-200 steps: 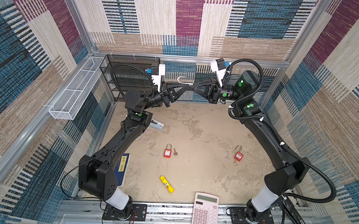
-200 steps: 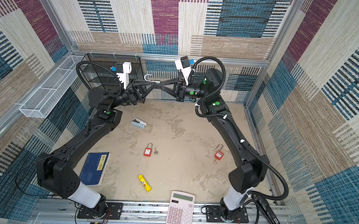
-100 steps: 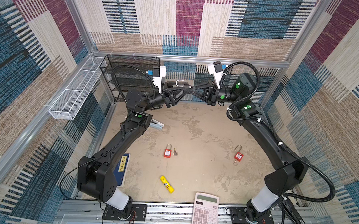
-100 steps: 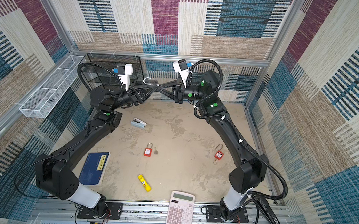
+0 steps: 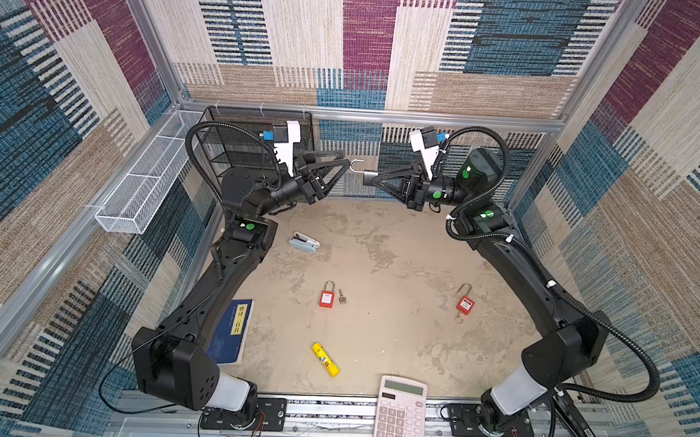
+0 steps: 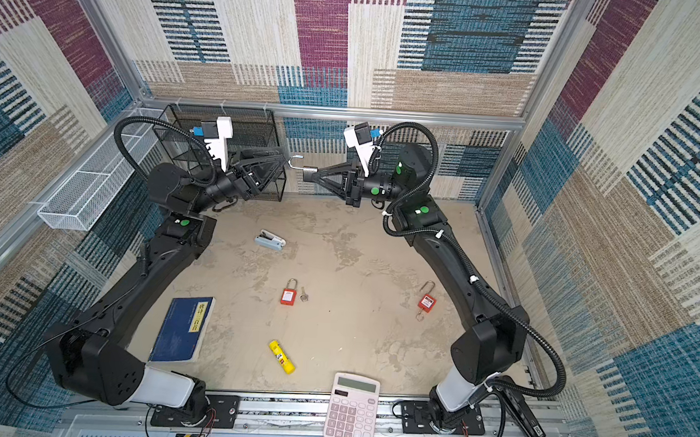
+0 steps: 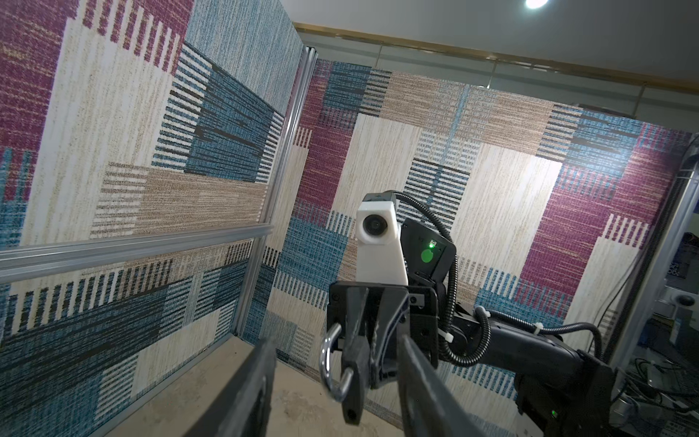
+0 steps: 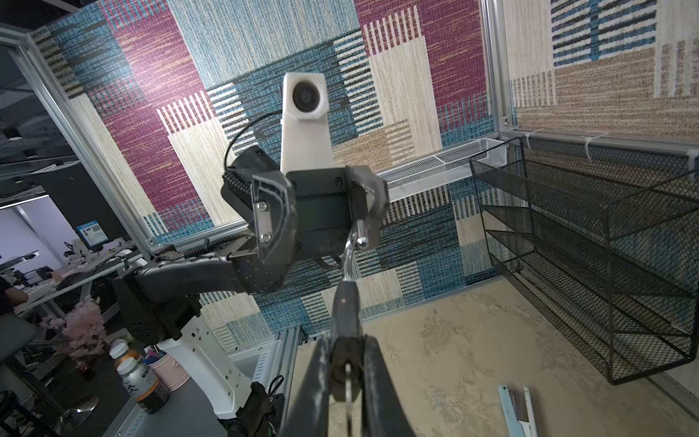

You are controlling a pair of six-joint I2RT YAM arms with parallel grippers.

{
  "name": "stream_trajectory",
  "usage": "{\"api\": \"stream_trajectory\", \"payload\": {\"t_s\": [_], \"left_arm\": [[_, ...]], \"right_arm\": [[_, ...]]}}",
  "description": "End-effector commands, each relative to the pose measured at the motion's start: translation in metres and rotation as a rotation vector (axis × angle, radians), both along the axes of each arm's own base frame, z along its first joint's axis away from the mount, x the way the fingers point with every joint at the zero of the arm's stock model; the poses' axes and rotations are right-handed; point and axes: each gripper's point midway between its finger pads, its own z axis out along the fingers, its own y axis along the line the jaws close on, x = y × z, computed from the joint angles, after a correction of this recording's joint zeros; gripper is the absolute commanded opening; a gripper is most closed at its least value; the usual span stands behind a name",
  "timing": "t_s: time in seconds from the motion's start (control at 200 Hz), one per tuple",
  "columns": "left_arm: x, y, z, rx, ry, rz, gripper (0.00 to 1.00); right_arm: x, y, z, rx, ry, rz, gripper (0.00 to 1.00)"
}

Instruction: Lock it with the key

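Aloft, right tool (image 5: 373, 180) gripping padlock (image 5: 367, 173), level, shackle (image 5: 356, 164) toward left tool (image 5: 345, 163)

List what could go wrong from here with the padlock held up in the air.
1. The padlock is high above the table, pinched only by the right gripper. A sideways push could twist it in the grip or drop it.
2. The open left gripper sits right at the open shackle. A misaligned close may miss it or strike the right gripper.

Patchwork carpet walls (image 5: 367, 41), mottled beige floor (image 5: 396, 326), aluminium frame rails (image 5: 371, 114)
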Motion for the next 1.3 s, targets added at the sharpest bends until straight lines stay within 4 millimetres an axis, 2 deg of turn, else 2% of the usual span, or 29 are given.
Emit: {"api": "stream_trajectory", "payload": {"t_s": [0.0, 0.336, 0.917, 1.292], "left_arm": [[0.001, -0.003, -0.009, 0.085, 0.047, 0.011, 0.49], [0.000, -0.002, -0.030, 0.263, 0.188, 0.041, 0.47], [0.009, -0.005, -0.032, 0.255, 0.215, 0.030, 0.48], [-0.002, -0.008, -0.039, 0.289, 0.232, -0.013, 0.45]], "right_arm": [[-0.003, -0.002, 0.002, -0.009, -0.055, -0.018, 0.00], [-0.009, -0.004, -0.003, -0.059, -0.116, -0.015, 0.00], [-0.022, 0.001, 0.004, -0.045, -0.137, 0.045, 0.00], [-0.022, 0.000, 0.015, -0.029, -0.178, 0.017, 0.00]]}}
